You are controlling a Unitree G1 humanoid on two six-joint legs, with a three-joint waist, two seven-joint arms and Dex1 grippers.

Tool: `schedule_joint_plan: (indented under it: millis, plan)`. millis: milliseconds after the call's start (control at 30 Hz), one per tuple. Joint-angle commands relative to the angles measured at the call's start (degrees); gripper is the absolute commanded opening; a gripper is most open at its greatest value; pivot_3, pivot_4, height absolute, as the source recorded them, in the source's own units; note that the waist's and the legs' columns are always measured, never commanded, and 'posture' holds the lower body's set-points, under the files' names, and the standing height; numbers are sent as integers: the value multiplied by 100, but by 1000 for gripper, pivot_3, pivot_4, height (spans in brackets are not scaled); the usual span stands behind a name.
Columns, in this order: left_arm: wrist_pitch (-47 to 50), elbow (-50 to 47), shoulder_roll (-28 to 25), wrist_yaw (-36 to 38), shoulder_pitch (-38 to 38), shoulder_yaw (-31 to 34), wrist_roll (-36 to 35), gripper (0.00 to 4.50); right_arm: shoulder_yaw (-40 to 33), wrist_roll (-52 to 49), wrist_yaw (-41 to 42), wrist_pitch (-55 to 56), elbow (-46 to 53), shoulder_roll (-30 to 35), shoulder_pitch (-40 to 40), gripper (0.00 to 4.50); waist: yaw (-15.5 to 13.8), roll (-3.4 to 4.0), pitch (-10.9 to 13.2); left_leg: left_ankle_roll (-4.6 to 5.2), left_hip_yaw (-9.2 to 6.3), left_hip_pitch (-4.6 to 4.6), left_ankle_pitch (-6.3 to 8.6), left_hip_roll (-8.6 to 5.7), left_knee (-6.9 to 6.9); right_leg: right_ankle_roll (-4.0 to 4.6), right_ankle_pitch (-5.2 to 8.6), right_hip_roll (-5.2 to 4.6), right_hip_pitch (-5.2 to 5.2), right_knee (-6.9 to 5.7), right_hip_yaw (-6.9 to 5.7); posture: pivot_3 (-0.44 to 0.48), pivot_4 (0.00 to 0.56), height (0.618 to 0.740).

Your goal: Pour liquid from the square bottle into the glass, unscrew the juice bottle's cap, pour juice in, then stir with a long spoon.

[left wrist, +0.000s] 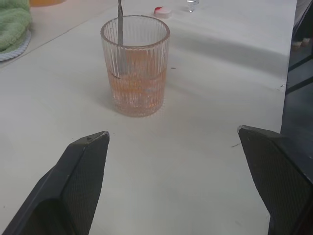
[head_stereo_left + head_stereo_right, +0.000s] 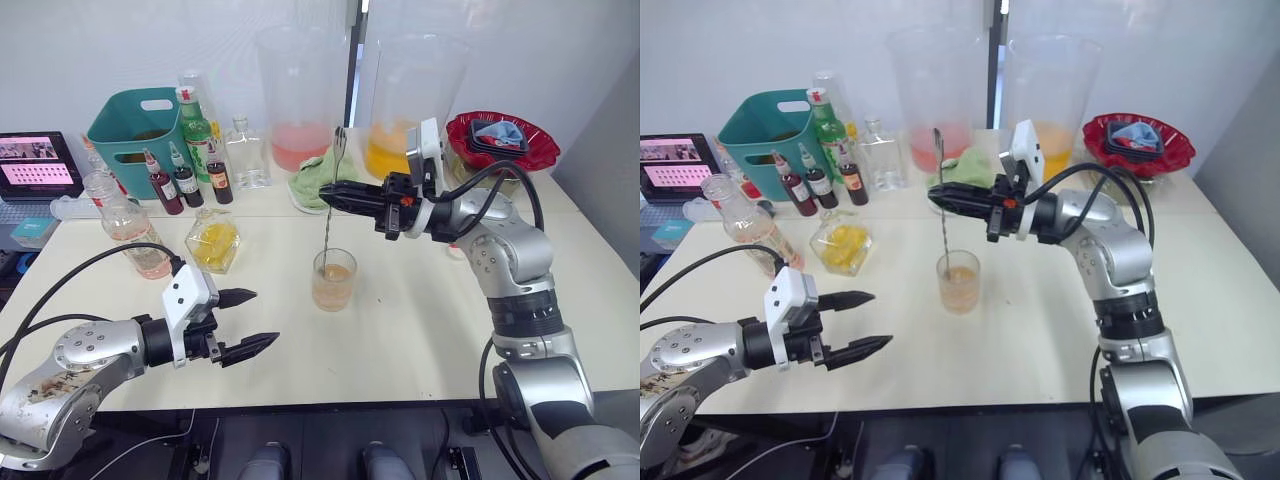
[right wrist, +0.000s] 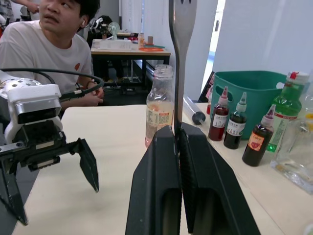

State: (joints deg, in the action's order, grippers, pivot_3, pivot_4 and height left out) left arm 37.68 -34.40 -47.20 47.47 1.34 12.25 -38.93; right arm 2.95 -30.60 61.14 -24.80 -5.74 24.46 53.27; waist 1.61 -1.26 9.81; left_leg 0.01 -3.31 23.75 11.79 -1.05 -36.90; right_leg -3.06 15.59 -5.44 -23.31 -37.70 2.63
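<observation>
Both arms are rounded silver-grey metal shells joined by black segments, with black cables looping alongside. Each wrist carries a white boxy camera housing. The left gripper (image 2: 245, 322) and right gripper (image 2: 330, 197) have tapered black fingers.

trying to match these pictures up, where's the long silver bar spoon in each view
Left eye view: the thin long silver metal bar spoon stands upright at centre, its bowl in the ribbed clear tumbler.
Right eye view: upright left of centre, pinched by the right hand.
Left wrist view: its lower shaft inside the tumbler.
Right wrist view: its handle rising between the fingers.
Shared landmark: the tumbler.
</observation>
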Motion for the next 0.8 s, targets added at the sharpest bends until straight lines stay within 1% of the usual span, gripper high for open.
schedule_joint_plan:
  millis: [33, 233, 333, 467, 600, 800]
  plan:
    - [-68, -169, 10, -22, 38, 43, -58, 4448, 51, 426, 40, 538, -239, 70, 149, 0, -10, 0, 0, 0, 0, 0, 0, 0, 0, 0, 0, 0, 0, 1, 0, 0, 150, 740]
    - [-127, -119, 41, -1, 58, 106, -66, 4448, 86, 616, 227, 446, -382, 336, 149, 0, -51, 0, 0, -3, 6, -3, -2, 0, -1, 0, 0, 0, 3, 0, -1, 0, 150, 740]
    - [-163, -62, 51, 40, 34, 123, -63, 4448, 80, 581, 362, 293, -202, 555, 89, 0, -82, 0, 0, -3, 6, -4, -2, 0, -3, 0, 0, -1, 7, 1, -1, 0, 150, 740]
    - [-208, 19, 80, 85, 47, 82, -32, 4448, -8, 279, 460, -192, 208, 739, -11, 0, -88, 0, 0, -3, 6, -5, -2, 0, -6, 0, 0, -2, 11, 3, -2, 0, 150, 740]
    - [-231, 43, 108, 130, 93, 10, -16, 4448, -192, -30, 312, -557, 427, 660, -55, 0, -76, 0, 0, -2, 5, -5, -2, 0, -5, 0, 0, 0, 9, 2, -2, 0, 150, 740]
    - [-291, 148, 88, 196, 146, -33, 61, 4448, -446, -605, 43, -1190, 685, 464, 106, 0, -76, 0, 0, -2, 3, -3, -1, 1, -5, 0, 0, -1, 7, 2, -1, 0, 150, 740]
